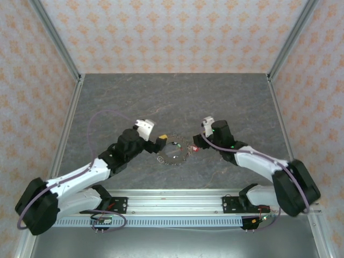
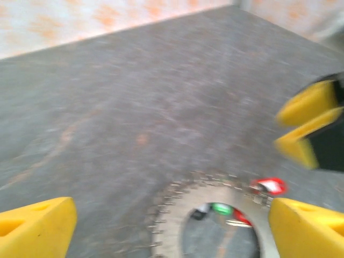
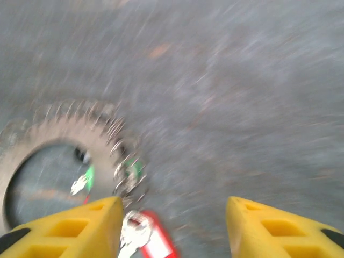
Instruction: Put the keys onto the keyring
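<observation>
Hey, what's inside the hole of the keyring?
Inside the keyring sits a green-headed key, with a black piece and a red piece beside it. Blur hides whether any is threaded onto the ring.

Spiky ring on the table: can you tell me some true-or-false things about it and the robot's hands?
1. The keyring lies flat on the grey table. True.
2. The left gripper is squeezing the ring. False: it is wide open, holding nothing.
3. A red key sits at the ring's rim. True.
4. The green key lies far off in a corner. False: it shows inside the ring's hole.
</observation>
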Robot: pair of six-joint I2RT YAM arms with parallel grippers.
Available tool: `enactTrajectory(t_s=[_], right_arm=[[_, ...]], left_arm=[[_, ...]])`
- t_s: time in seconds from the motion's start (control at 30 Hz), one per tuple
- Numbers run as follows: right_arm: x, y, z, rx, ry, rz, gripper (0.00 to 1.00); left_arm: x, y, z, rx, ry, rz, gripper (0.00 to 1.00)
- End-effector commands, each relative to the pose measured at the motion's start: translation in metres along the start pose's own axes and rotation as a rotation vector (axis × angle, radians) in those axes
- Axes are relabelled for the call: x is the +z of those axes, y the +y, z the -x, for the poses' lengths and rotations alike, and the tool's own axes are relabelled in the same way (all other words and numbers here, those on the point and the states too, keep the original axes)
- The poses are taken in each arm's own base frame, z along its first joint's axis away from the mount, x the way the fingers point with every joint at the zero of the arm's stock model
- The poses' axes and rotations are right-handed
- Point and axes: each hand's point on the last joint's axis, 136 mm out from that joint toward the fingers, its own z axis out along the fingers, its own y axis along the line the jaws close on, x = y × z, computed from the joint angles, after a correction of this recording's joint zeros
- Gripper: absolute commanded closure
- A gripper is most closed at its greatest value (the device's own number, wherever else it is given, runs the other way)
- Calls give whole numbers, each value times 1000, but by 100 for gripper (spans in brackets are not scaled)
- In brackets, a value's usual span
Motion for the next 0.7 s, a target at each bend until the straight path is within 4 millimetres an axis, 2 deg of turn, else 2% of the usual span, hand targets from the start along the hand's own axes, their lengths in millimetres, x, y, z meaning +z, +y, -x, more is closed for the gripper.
enactTrajectory(t_s=[0.0, 0.07, 0.1, 0.17, 0.23, 0.3, 0.37, 0.4, 0.47, 0.5, 0.53, 0.63, 0.67], right_arm=[[-49, -79, 59, 93, -295, -402, 41], [-72, -116, 67, 134, -339, -562, 36], [-79, -135, 64, 160, -346, -624, 36], [-80, -165, 50, 194, -356, -701, 36], [-66, -189, 30, 219, -358, -743, 36], [-41, -195, 18, 191, -307, -686, 36], [-25, -199, 18, 163, -290, -661, 36], [-22, -206, 17, 183, -278, -681, 36], [-23, -215, 7, 240, -270, -661, 36], [-19, -213, -1, 245, -301, -609, 36], [-21, -212, 2, 233, -368, -596, 36], [-23, -202, -2, 216, -339, -559, 35], [-24, -206, 2, 222, -370, -579, 18]], left_arm=[[-20, 86, -12, -26, 47, 388, 5], [-35, 127, -16, -94, 60, 536, 5], [-43, 146, -19, -111, 65, 615, 5], [-55, 172, -25, -115, 56, 735, 4], [-56, 188, -34, -110, 53, 790, 3], [-48, 200, -45, -117, 76, 799, 3], [-33, 206, -57, -108, 113, 783, 2], [-24, 208, -63, -98, 131, 769, 0], [-9, 210, -62, -69, 153, 739, 0], [-3, 210, -58, -65, 124, 717, 0], [1, 210, -53, -67, 84, 699, 0], [17, 211, -53, -74, 58, 618, 0], [22, 212, -54, -72, 40, 601, 0]])
